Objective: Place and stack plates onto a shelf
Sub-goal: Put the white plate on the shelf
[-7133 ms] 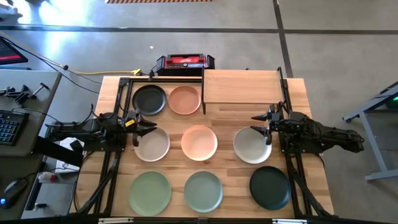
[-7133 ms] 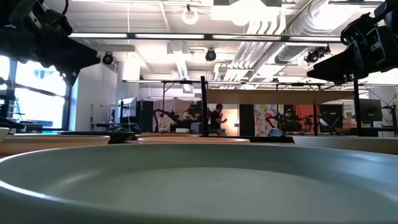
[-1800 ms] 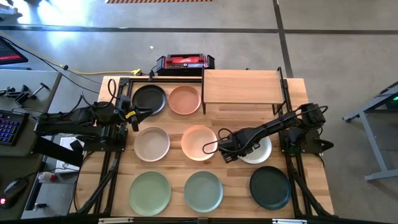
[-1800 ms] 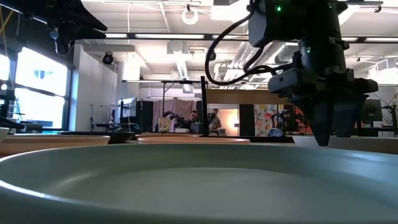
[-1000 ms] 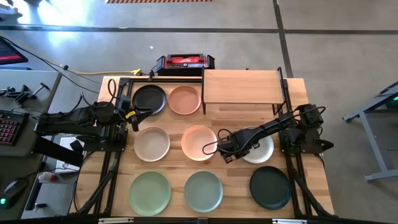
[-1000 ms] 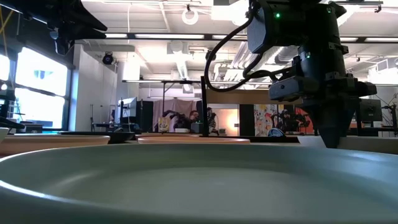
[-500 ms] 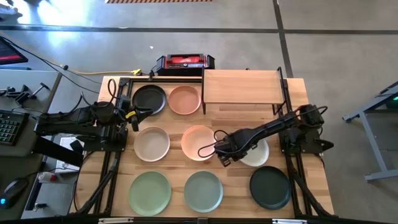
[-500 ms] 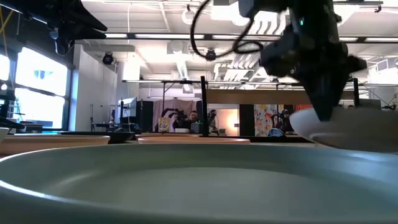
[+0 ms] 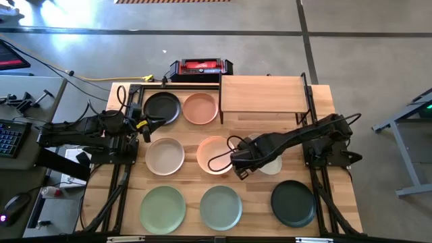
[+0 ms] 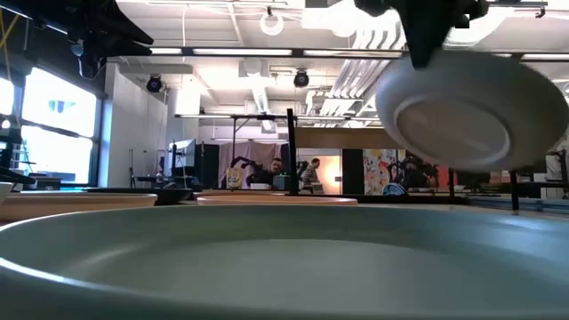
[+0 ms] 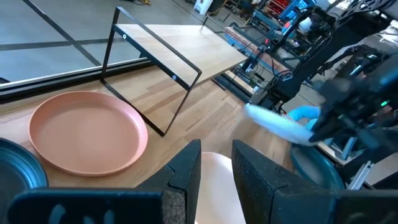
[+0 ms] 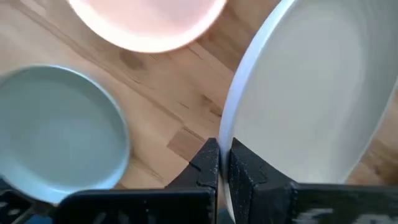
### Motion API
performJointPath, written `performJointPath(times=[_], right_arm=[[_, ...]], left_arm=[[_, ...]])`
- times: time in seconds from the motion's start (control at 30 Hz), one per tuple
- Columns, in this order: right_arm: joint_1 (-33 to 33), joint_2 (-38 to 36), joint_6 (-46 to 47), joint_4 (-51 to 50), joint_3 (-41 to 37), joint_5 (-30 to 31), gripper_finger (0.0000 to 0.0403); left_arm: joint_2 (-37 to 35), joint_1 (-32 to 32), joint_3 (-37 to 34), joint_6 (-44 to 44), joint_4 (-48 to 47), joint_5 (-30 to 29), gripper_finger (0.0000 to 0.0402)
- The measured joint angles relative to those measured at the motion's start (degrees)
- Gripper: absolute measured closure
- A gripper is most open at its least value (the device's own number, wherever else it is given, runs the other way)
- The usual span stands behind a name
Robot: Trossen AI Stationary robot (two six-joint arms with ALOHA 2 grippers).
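Cream plate (image 12: pixel 311 93), tilted and half hidden under the right gripper (image 12: pixel 222 163) clamping its rim, now hangs lifted beside the peach plate (image 9: pixel 212 154); left gripper (image 11: pixel 215 163) slightly parted

The wooden worktop (image 9: pixel 250 131) carries seven plates: black (image 9: pixel 162 108) and terracotta (image 9: pixel 200 109) at eleven o'clock, cream (image 9: pixel 165 156) and peach (image 9: pixel 211 150) centrally, light green (image 9: pixel 163 209), sage (image 9: pixel 221 207) and dark green (image 9: pixel 293 203) toward six. The shelf (image 9: pixel 262 94) stands at one o'clock.
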Motion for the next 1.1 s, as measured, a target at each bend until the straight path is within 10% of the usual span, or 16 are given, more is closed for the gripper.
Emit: performJointPath(times=[0.43, 1.1], right_arm=[[-3.7, -0.9, -10.5, -10.4, 18.0, 14.7, 0.0403], [-21.1, -0.8, -41.3, -10.4, 17.7, 18.1, 0.0403]], left_arm=[[0.0, 0.0, 0.0, 0.0, 0.0, 0.0, 0.0323], [0.0, 0.0, 0.0, 0.9, -0.1, 0.0, 0.0323]])
